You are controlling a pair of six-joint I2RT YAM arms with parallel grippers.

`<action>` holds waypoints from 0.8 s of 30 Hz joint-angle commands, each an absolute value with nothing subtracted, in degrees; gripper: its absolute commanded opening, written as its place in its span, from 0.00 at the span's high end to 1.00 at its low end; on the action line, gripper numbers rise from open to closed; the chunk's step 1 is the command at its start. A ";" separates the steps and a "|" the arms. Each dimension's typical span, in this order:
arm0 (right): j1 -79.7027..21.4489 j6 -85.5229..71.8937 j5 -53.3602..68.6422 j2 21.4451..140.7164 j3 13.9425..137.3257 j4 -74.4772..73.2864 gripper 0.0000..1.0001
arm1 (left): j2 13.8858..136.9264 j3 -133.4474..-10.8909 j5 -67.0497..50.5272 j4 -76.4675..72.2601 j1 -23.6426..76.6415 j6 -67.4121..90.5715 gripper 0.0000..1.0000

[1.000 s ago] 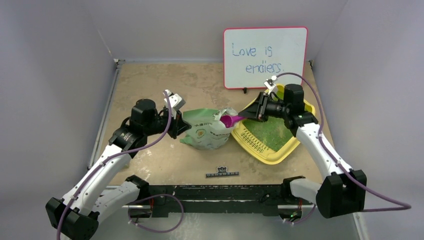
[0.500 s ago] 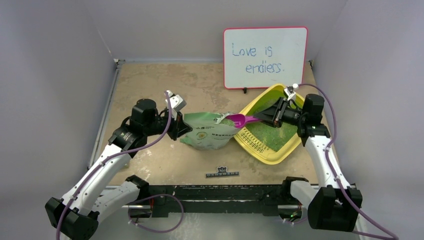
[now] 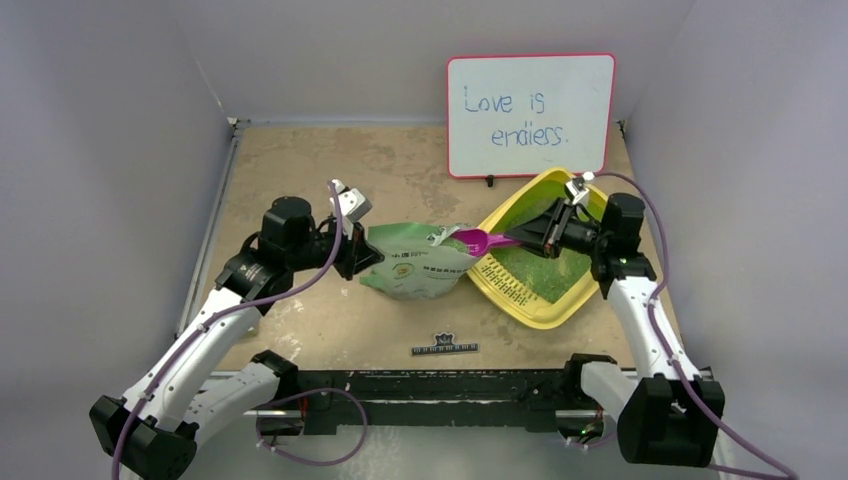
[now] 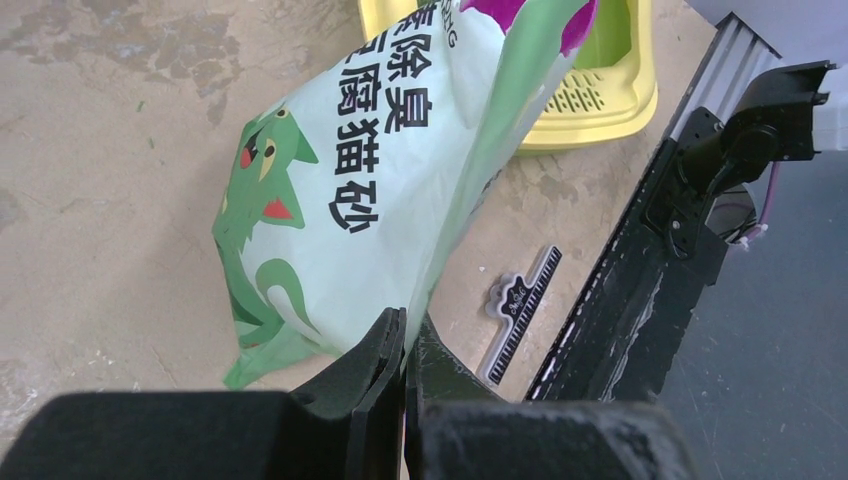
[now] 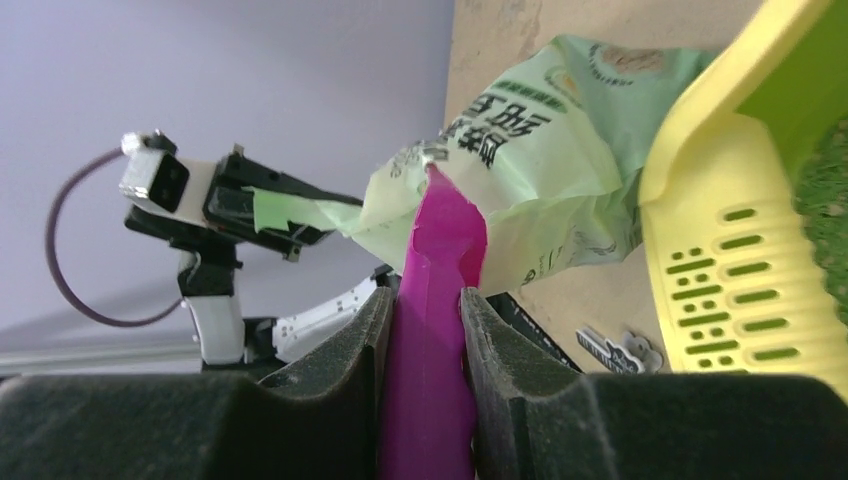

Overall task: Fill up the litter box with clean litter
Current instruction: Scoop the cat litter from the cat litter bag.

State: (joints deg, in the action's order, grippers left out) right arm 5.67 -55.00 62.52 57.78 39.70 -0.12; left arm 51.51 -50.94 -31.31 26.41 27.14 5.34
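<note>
Litter box, a shallow yellow plastic tray (image 3: 548,318), lies centre-right under our right gripper (image 3: 528,238), which clamps the magenta plastic scoop (image 3: 476,240) pointing left.

One tray (image 3: 541,318), one bag (image 3: 415,268), one scoop (image 3: 478,240), one board (image 3: 530,115).

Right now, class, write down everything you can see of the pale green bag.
The bag is thin, crinkled pale green plastic, printed with a green cartoon cat and black Chinese characters. It stands upright on the tan table, its open mouth turned to the yellow litter box. The left end effector is shut on its top edge; a magenta scoop pokes at its mouth.
</note>
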 commanded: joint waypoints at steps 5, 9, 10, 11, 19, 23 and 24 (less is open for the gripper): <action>7.67 -53.02 66.53 56.78 39.67 -0.05 1.00 | 50.13 -55.22 -30.56 22.82 26.81 5.25 1.00; 7.26 -59.64 65.32 55.48 36.51 7.93 1.00 | 49.31 -54.69 -30.46 23.12 26.81 5.15 1.00; 7.18 -57.06 67.23 55.87 37.19 3.29 1.00 | 49.43 -54.45 -30.42 23.01 26.81 5.26 1.00; 7.88 -54.49 67.74 55.78 37.89 -0.30 1.00 | 49.66 -54.50 -30.41 23.01 26.81 5.27 1.00; 10.03 -56.12 69.53 53.50 36.05 -0.67 1.00 | 49.48 -55.31 -30.03 23.97 26.81 4.57 1.00; 11.07 -56.26 70.43 52.29 36.89 -3.34 1.00 | 49.72 -55.45 -30.15 23.19 26.81 4.74 1.00; 11.20 -55.93 70.29 52.03 37.43 -4.49 1.00 | 49.79 -55.46 -30.03 23.00 26.81 4.67 1.00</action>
